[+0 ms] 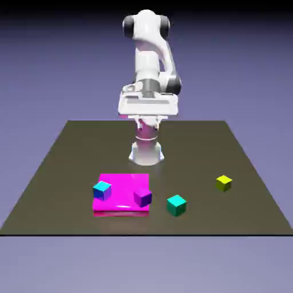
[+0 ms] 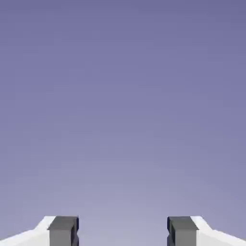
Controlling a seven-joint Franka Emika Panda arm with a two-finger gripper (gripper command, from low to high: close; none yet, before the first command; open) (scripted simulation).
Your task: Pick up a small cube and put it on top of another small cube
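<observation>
My jaws [image 2: 123,233] are spread wide with nothing between them; in the hand view the two grey fingertips [image 2: 63,230] sit well apart at the bottom edge, and beyond them I see only the plain blue-violet backdrop. In the exterior view my arm [image 1: 150,63] is folded up high above the far edge of the worktop [image 1: 57,166], well apart from every cube. A flat magenta slab [image 1: 123,184] lies on the worktop, with two cubes resting on it: a blue cube [image 1: 102,189] with a cyan top at its edge toward the exterior view's left, and a purple cube [image 1: 142,197] near its front corner toward the exterior view's right. A teal cube [image 1: 176,204] sits on the bare worktop just beside the slab, toward the exterior view's right. A yellow cube [image 1: 224,182] stands farther out that way, apart from the others. No cube is stacked on another.
</observation>
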